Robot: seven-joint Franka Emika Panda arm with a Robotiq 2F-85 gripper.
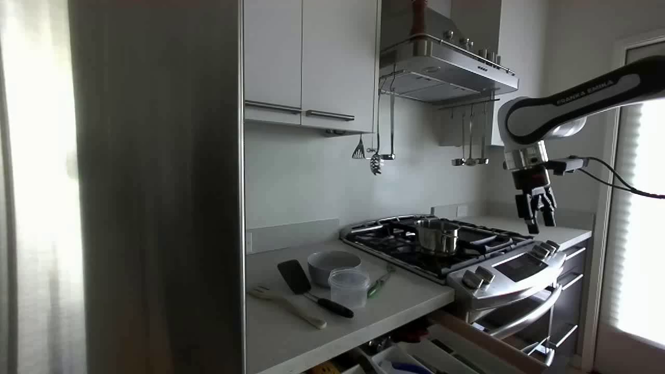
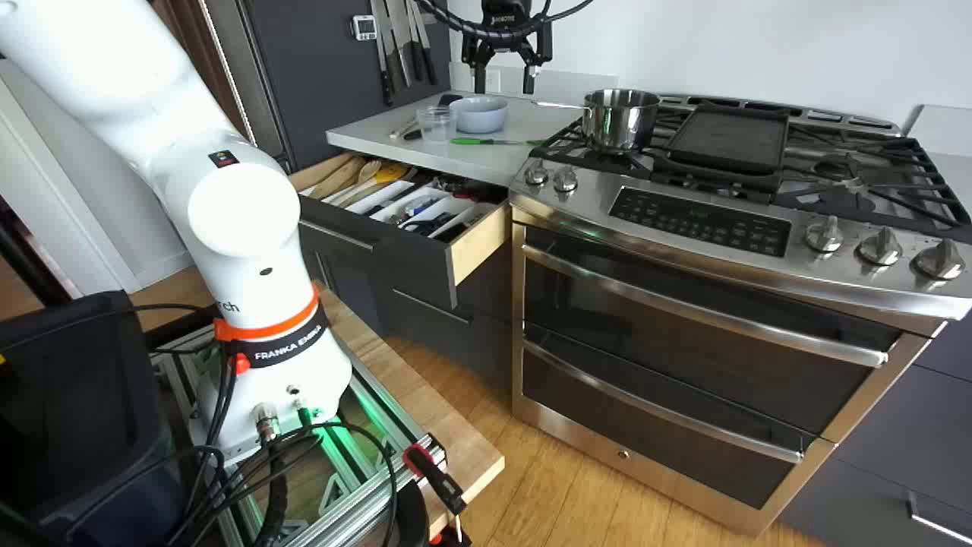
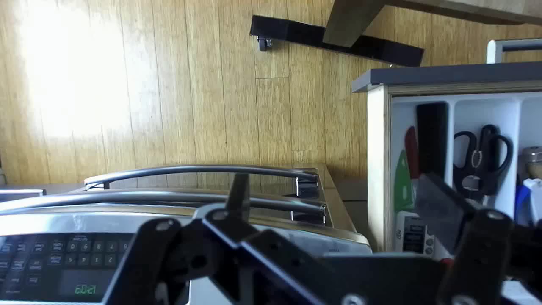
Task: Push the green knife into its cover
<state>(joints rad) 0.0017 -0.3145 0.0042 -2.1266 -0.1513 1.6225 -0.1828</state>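
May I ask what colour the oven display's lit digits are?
Green digits, clearest in the wrist view.

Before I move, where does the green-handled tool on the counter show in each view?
In an exterior view: the green-handled tool lies right of the clear tub, above the open drawer.
In an exterior view: the green-handled tool lies just below the bowl, left of the saucepan.
Wrist view: not in it; the green piece in the open drawer is something else.
Shared landmark: the open drawer, in all three.
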